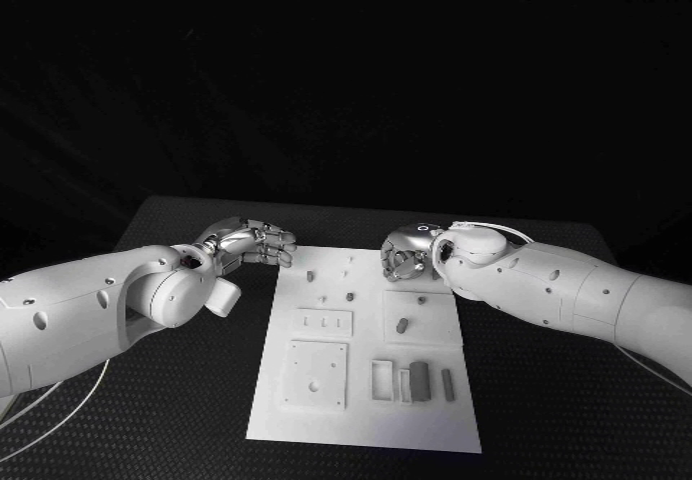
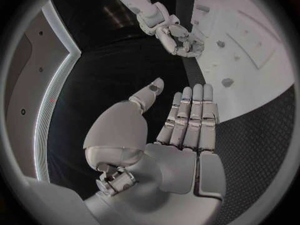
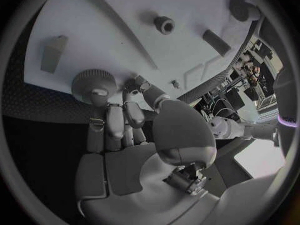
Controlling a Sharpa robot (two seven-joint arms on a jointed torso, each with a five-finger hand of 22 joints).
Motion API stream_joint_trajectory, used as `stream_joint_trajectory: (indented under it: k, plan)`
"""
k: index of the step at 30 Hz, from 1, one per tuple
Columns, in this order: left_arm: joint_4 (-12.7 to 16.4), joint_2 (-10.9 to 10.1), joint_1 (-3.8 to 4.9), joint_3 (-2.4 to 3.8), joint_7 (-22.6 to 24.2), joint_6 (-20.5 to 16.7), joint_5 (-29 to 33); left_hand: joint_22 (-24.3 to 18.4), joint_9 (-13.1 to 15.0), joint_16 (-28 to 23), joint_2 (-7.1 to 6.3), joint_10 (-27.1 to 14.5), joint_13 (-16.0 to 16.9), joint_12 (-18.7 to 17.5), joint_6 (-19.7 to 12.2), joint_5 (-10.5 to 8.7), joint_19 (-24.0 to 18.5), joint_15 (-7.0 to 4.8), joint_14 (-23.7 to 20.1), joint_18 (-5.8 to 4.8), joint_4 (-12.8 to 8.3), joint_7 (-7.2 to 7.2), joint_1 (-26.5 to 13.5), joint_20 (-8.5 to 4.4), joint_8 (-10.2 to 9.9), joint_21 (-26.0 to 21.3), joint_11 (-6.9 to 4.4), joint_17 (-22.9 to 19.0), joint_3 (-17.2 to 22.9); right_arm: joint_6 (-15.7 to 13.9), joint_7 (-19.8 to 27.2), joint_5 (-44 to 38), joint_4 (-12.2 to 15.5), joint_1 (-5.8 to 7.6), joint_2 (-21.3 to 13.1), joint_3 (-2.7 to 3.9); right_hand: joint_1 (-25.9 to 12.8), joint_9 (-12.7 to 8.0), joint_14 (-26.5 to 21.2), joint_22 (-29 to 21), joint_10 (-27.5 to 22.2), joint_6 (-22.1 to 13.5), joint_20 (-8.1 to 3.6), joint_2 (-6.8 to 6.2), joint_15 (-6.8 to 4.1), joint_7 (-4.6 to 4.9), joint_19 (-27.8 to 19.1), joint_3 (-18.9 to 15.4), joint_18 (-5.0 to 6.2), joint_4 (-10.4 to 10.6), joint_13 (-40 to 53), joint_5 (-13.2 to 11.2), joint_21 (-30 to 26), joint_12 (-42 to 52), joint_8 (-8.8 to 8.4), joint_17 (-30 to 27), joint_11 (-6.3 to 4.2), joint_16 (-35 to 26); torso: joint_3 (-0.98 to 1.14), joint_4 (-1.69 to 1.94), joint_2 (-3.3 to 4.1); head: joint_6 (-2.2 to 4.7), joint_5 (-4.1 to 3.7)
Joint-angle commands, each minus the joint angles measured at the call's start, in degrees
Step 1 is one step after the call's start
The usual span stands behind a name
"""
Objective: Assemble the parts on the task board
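at the far end of the task board [image 1: 368,400], right hand [image 1: 411,252] fingers curl beside a round knurled part [image 3: 94,85]; left hand [image 2: 181,130] open, empty. lower it squarely over its seat.

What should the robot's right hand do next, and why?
Probably close the right hand a little more on the round grey ribbed part. Its fingers are curled right beside that part at the far edge of the white plastic task board, but a firm hold can't be confirmed. The left hand is open, off the board.
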Motion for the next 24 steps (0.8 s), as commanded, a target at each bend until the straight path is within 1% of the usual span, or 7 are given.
stream_joint_trajectory:
  k: [1,6,8,12,18,20,24]
  plan:
    - [0.04,0.11,0.03,0.03,0.24,1.0,-0.16,-0.06,-0.09,-0.31,0.0,0.06,-0.08,-0.4,0.07,-0.08,0.03,0.24,-0.06,0.42,0.05,0.69,-0.5,-0.33,-0.21,-0.19,0.2,0.06,-0.06,1.72,-1.06,-1.64,-0.12,-0.66,0.03,-0.37,-0.43,-0.14,0.4,1.31,0.35,0.21,-0.2,0.24,-0.23,-0.14,0.03,0.33,1.11,0.19,0.0,-0.12,0.26,0.3,-0.3,0.21,-0.12,0.29,-0.04,0.07,0.03,-0.13,-0.05]
    - [0.04,0.06,0.03,0.03,0.2,0.9,-0.16,-0.06,-0.09,-0.33,0.01,0.07,-0.09,-0.41,0.08,-0.08,0.03,0.24,-0.06,0.42,0.05,0.69,-0.51,-0.33,-0.22,-0.21,0.2,0.07,-0.05,0.08,-1.66,-2.82,-0.01,-0.73,-0.04,-0.37,0.19,0.07,0.66,1.28,0.75,1.22,-0.39,1.16,-0.5,-0.49,0.04,1.32,1.11,0.11,0.35,-0.12,0.59,0.57,0.08,0.38,-0.45,0.41,-0.05,0.0,-0.01,-0.19,0.01]
    - [0.05,0.05,0.03,0.03,0.19,0.93,-0.16,-0.06,-0.09,-0.33,0.01,0.08,-0.09,-0.41,0.08,-0.08,0.03,0.24,-0.06,0.42,0.05,0.69,-0.51,-0.33,-0.22,-0.21,0.2,0.07,-0.05,-0.58,-1.94,-3.74,0.19,-0.77,-0.09,-0.37,0.82,0.22,0.73,1.19,0.88,2.05,-0.38,0.92,-0.71,-0.75,0.03,3.25,1.11,0.55,0.4,-0.09,0.62,0.59,0.39,0.39,-0.69,0.4,-0.05,-0.03,-0.01,-0.24,0.11]
    - [0.07,0.04,0.03,0.03,0.18,0.91,-0.16,-0.06,-0.1,-0.34,0.01,0.08,-0.09,-0.42,0.08,-0.08,0.03,0.24,-0.06,0.41,0.05,0.69,-0.52,-0.34,-0.22,-0.21,0.2,0.08,-0.04,-1.23,-2.13,-4.47,0.41,-0.84,-0.15,-0.37,0.5,0.8,0.73,1.24,1.02,4.81,-0.3,1.63,-1.43,-1.63,-0.05,5.9,1.11,0.31,0.31,-0.1,0.95,0.51,1.57,0.26,-1.53,0.37,-0.08,-0.04,0.0,-0.19,0.05]
    - [0.11,-0.04,0.03,0.03,0.16,0.89,-0.16,-0.06,-0.11,-0.35,0.0,0.09,-0.1,-0.44,0.08,-0.08,0.04,0.24,-0.06,0.41,0.05,0.69,-0.53,-0.34,-0.23,-0.23,0.2,0.1,-0.04,-2.58,-2.01,-4.6,0.77,-0.87,-0.2,-0.37,0.43,1.11,0.74,1.26,1.03,5.76,-0.38,2.11,-1.77,-1.99,-0.17,6.99,1.11,0.13,0.22,-0.11,1.19,0.41,1.95,0.23,-1.87,0.37,-0.11,-0.03,0.01,-0.09,-0.02]
    - [0.11,-0.03,0.03,0.03,0.15,0.88,-0.16,-0.06,-0.11,-0.36,0.0,0.09,-0.1,-0.44,0.08,-0.08,0.04,0.24,-0.05,0.41,0.05,0.69,-0.53,-0.34,-0.23,-0.23,0.2,0.11,-0.03,-3.74,-2.21,-4.6,1.03,-0.88,-0.24,-0.37,0.37,1.17,0.73,1.25,1.01,5.88,-0.39,2.11,-1.82,-2.04,-0.2,7.12,1.11,0.12,0.15,-0.11,1.23,0.37,1.99,0.22,-1.91,0.37,-0.11,-0.03,0.01,-0.09,-0.03]
    - [0.11,0.0,0.03,0.03,0.17,0.86,-0.17,-0.06,-0.12,-0.37,0.0,0.11,-0.11,-0.45,0.09,-0.08,0.04,0.24,-0.05,0.41,0.05,0.69,-0.54,-0.34,-0.24,-0.24,0.2,0.12,-0.03,-7.59,-3.48,-4.95,1.99,-0.9,-0.4,-0.37,0.29,1.23,0.67,1.25,0.94,6.0,-0.4,2.02,-1.87,-2.09,-0.23,7.23,1.11,0.1,-0.04,-0.11,1.28,0.24,2.04,0.13,-1.97,0.34,-0.13,-0.02,0.02,0.2,-0.02]
